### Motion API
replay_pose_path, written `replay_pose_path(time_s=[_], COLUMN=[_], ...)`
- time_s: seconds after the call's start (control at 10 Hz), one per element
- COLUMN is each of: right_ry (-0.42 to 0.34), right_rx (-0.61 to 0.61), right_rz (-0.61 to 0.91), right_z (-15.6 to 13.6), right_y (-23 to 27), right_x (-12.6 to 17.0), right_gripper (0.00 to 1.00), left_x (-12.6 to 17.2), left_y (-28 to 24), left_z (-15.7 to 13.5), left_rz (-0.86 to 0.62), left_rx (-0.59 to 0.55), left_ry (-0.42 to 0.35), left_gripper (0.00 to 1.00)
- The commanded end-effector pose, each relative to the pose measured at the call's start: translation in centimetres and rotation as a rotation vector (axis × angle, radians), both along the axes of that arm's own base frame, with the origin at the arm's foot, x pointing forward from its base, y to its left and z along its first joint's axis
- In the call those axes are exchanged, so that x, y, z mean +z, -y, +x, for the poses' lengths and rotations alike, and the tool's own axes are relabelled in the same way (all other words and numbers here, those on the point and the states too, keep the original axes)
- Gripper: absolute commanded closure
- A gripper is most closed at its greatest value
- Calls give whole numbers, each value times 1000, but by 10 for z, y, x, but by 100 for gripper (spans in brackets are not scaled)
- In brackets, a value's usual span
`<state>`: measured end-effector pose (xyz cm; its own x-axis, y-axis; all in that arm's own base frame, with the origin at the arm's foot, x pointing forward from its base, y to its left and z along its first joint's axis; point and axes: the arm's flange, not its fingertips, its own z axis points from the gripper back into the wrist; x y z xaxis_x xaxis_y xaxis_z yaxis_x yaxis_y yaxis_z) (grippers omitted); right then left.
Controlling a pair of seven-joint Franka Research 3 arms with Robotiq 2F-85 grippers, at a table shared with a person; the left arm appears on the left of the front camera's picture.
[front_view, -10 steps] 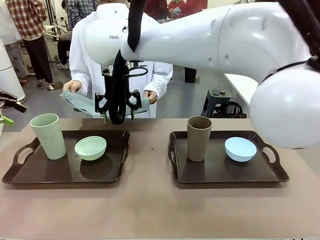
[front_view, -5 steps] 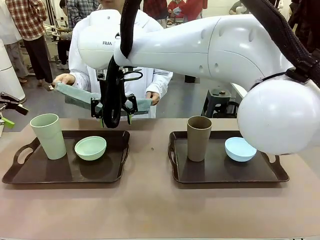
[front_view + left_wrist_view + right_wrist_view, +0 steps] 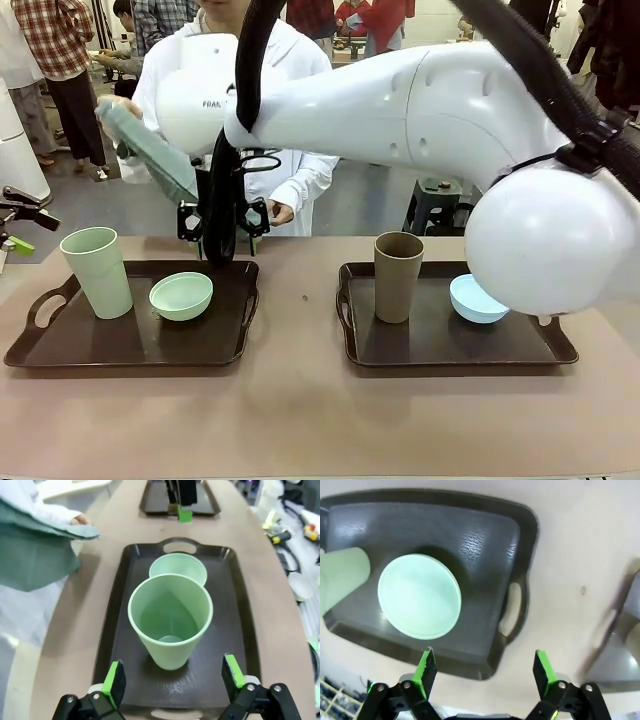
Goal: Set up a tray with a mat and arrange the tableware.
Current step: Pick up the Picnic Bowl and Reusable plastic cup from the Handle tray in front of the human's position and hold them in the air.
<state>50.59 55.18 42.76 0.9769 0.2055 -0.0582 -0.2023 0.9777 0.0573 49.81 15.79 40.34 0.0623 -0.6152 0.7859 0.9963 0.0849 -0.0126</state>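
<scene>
Two dark trays sit side by side on the table. Off the left end of the left tray, the left gripper hangs with its jaws spread wide and holding nothing, both green pads short of the pale green tumbler. The tumbler stands upright at that tray's left end. Just to its right, on the same tray, lies the mint bowl. Behind this tray a person holds up a teal mat, slanted and clear of the table, one hand high and the other hand low. The right gripper, reaching across from the right, hovers over the left tray's far edge, fingers apart and empty. On the right tray the brown tumbler stands upright, with the light blue bowl beside it, partly hidden by the right arm.
</scene>
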Motion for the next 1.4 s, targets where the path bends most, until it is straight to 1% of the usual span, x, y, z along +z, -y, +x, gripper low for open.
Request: replay_pose_path(time_s=[0.0,0.2,0.3,0.6,0.8,1.0,1.2,1.3], right_ry=[75,114,129,162,143,140,114,120], right_rx=[-62,-75,-80,-91,-80,-75,-54,-42], right_rz=[-13,-30,-35,-7,9,25,22,22], right_z=[-8,-20,-23,-20,-14,-9,-2,0], right_y=[-12,-17,-18,-23,-27,-30,-37,-40], right_x=[-15,-24,-28,-43,-52,-61,-73,-78], right_gripper=[0,0,0,0,0,0,0,0], left_x=[-15,-28,-34,-57,-67,-76,-89,-92], left_y=[-1,-5,-3,4,10,16,26,29], left_z=[2,7,8,8,7,3,3,5], left_rz=[-31,-60,-68,-77,-55,-43,-33,-46], left_rx=[54,94,97,58,6,-20,-45,-45], left_ry=[61,55,50,5,-29,-45,-28,-22], left_gripper=[0,0,0,0,0,0,0,0])
